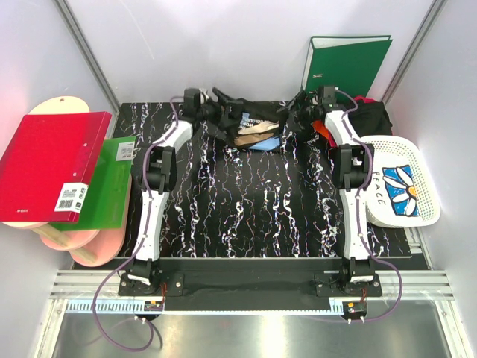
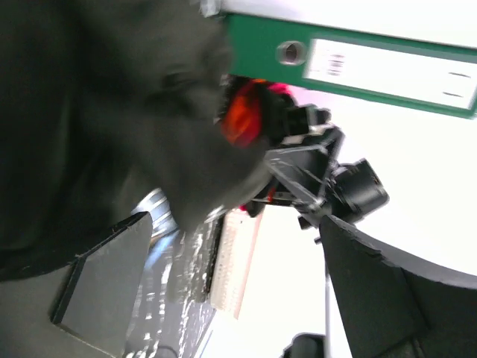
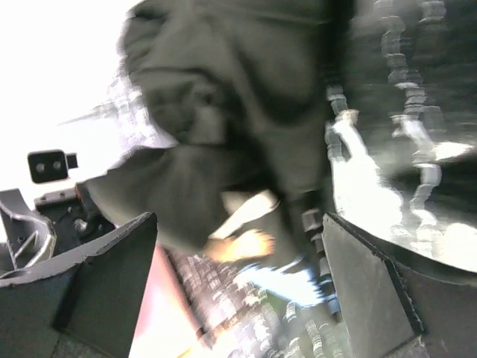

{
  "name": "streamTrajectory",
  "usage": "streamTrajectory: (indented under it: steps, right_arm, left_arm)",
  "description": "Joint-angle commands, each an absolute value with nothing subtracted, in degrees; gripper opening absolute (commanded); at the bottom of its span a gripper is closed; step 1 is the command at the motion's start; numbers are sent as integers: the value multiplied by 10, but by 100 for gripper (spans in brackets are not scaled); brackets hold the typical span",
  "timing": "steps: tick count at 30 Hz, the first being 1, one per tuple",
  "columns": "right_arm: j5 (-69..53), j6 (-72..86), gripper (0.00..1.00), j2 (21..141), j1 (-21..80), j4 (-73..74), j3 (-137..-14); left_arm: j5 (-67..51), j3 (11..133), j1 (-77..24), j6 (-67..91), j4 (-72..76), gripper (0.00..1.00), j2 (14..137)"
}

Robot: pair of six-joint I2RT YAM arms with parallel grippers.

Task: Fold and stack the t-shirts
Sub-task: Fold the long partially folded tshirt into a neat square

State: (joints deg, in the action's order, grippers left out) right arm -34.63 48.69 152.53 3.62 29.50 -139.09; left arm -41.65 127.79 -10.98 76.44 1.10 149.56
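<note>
A heap of mostly black t-shirts [image 1: 250, 123] with tan and blue prints lies at the back middle of the table. My left gripper [image 1: 212, 104] is at its left end and my right gripper [image 1: 302, 104] at its right end. In the left wrist view the gripper [image 2: 238, 298] is open and empty, with black cloth [image 2: 112, 112] up and left of it and orange-red cloth [image 2: 242, 112] beyond. In the right wrist view the gripper [image 3: 238, 298] is open and empty, with a black shirt [image 3: 223, 112] with a tan and blue print [image 3: 246, 242] just ahead.
A green ring binder [image 1: 346, 63] leans on the back wall. A white lattice basket [image 1: 406, 149] at the right edge holds a daisy-print shirt [image 1: 402, 190]. More dark cloth [image 1: 373, 115] lies behind it. A red binder [image 1: 52, 164], a green board [image 1: 108, 186] and pink boards lie left.
</note>
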Motion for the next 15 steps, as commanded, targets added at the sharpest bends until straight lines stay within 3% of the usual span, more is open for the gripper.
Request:
streamTrajectory:
  steps: [1, 5, 15]
  right_arm:
    - [-193, 437, 100, 1373, 58, 175, -1269]
    - [-162, 410, 100, 1297, 58, 152, -1208]
    - [-214, 416, 100, 1202, 57, 166, -1021]
  left_arm:
    - [-450, 1196, -113, 791, 128, 99, 1451]
    - [-455, 1110, -110, 756, 133, 99, 1373]
    - [-458, 1064, -85, 650, 36, 99, 1267]
